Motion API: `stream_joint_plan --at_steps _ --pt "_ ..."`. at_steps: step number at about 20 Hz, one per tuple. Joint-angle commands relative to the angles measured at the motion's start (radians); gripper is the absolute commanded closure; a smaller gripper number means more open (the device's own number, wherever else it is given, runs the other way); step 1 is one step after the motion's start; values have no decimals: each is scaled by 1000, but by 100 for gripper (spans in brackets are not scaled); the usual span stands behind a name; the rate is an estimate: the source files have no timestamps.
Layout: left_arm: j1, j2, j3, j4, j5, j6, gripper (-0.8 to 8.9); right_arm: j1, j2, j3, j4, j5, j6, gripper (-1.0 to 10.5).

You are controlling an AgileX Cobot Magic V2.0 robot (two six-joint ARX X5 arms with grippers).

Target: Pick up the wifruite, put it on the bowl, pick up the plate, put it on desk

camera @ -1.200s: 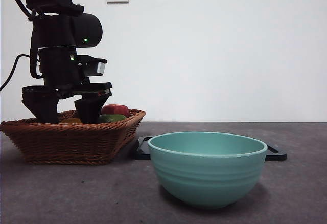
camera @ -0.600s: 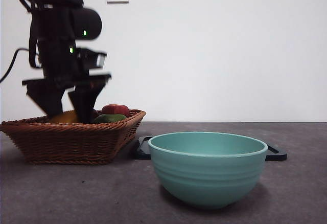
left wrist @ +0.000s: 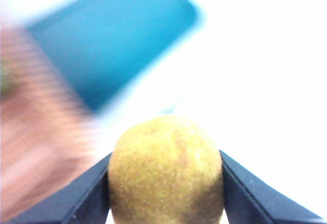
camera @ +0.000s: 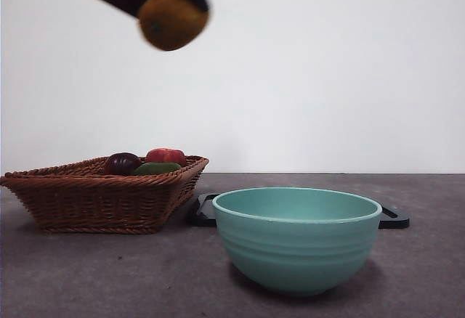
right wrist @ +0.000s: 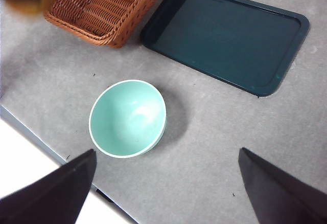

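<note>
Front view, from left to right: at the upper left of the frame the left gripper (camera: 163, 2) hangs high above the desk (camera: 131, 274), its two black jaws clamped on either side of the wifruite (camera: 173, 19), a rounded yellow-orange fruit. The left wrist view confirms the hold, the wifruite (left wrist: 166, 170) pressed between both jaws. Below, at the left middle of the frame, the brown wicker basket (camera: 102, 194) holds a dark purple fruit (camera: 122, 162), a green fruit (camera: 156, 168) and a red fruit (camera: 166, 155). Right of the basket and behind the bowl lies the plate (camera: 393, 220), a flat black tray, bare as far as the right wrist view shows. The mint-green bowl (camera: 296, 239) stands at the lower centre, nothing in it.

The right gripper (right wrist: 166, 183) waits high over the table with its jaws spread wide, holding nothing.

The step in hand looks like the carry: the fruit is lifted clear of the basket but is not yet over the bowl. The next move calls for travel rightward until the fruit is above the bowl's mouth, then a descent and release inside the rim.

No brand, label or readable writing shows in any view.
</note>
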Motion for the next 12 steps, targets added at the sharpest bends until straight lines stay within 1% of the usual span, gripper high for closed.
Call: stream_joint_plan --at_steps 1,3,6,8,10,12 --pt "-87 47 18 7 2 5 574 3 6 15 10 3 12 499" --pt "-156 95 17 26 2 6 574 3 6 15 10 3 11 499" --pt "-215 196 17 34 1 23 574 3 6 15 10 3 11 499" --pt "-243 270 17 49 1 29 574 3 6 15 10 3 12 499" --pt "-259 333 17 53 -1 62 574 3 6 15 10 3 11 499" --pt "-264 381 17 79 -4 61 574 3 6 15 10 3 11 499"
